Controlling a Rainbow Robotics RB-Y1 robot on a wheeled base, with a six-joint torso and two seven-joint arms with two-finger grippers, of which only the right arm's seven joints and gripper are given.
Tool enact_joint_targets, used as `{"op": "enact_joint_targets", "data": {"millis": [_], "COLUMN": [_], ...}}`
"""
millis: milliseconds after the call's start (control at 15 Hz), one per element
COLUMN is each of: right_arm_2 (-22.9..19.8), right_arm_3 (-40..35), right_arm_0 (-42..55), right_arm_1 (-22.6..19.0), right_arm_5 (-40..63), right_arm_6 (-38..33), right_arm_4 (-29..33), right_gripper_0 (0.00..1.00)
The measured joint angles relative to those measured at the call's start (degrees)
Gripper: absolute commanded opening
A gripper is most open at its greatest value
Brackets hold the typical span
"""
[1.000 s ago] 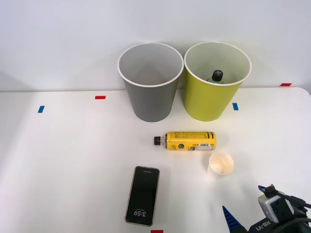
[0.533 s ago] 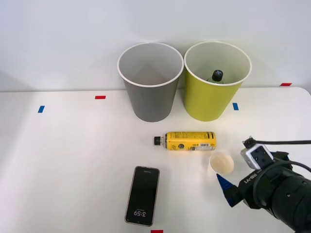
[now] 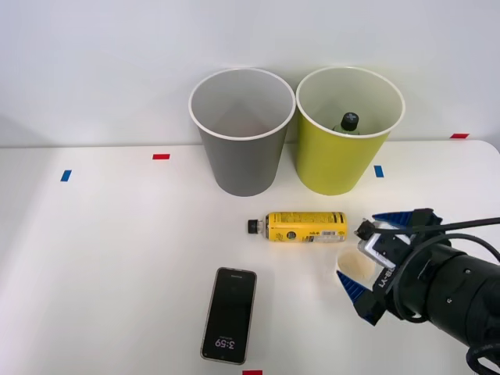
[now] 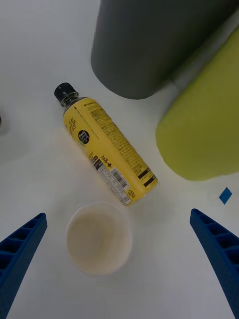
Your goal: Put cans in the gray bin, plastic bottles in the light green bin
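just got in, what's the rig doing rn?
The right arm's tool hangs open above the white paper cup, holding nothing. The yellow-labelled plastic bottle lies on its side on the white table, beside the cup. A dark green bottle already sits in the yellow-green round bin; the gray round bin stands beside it.

Right arm reaches in low from the right side of the front view, black wrist angled toward centre, right gripper [image 3: 373,251] with its blue ribbed fingers [image 4: 217,248] spread wide apart, nothing between them, tips pointing forward and down at the table.
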Motion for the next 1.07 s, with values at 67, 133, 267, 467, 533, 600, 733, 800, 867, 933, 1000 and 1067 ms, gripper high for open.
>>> {"op": "enact_joint_targets", "data": {"millis": [67,133,267,467,533,600,733,800,867,933,1000,1067], "right_arm_2": [1.30,3.16,6.23,9.97,11.62,13.72,17.54,19.13,20.59,22.06,23.15,23.75], "right_arm_3": [0.00,0.00,-0.01,0.00,0.00,0.00,0.72,1.66,3.00,4.58,5.91,7.21], "right_arm_0": [-2.33,-4.89,-10.02,-17.63,-21.53,-25.34,-30.62,-32.81,-35.14,-37.33,-38.71,-39.54], "right_arm_1": [0.11,0.45,0.96,1.35,1.48,1.67,2.52,3.17,3.78,4.28,4.67,5.08], "right_arm_5": [0.01,0.01,0.30,10.01,14.29,18.11,23.47,25.38,26.87,28.08,28.88,29.12], "right_arm_6": [3.08,5.62,10.03,11.72,11.71,11.59,11.10,10.72,10.32,9.85,9.27,8.41], "right_arm_4": [-0.10,-0.19,-0.21,-0.25,-0.26,-0.30,-0.34,-0.35,-0.35,-0.35,-0.35,-0.40], "right_gripper_0": [1.00,1.00,1.00,1.00,1.00,1.00,1.00,1.00,1.00,1.00,1.00,1.00]}}
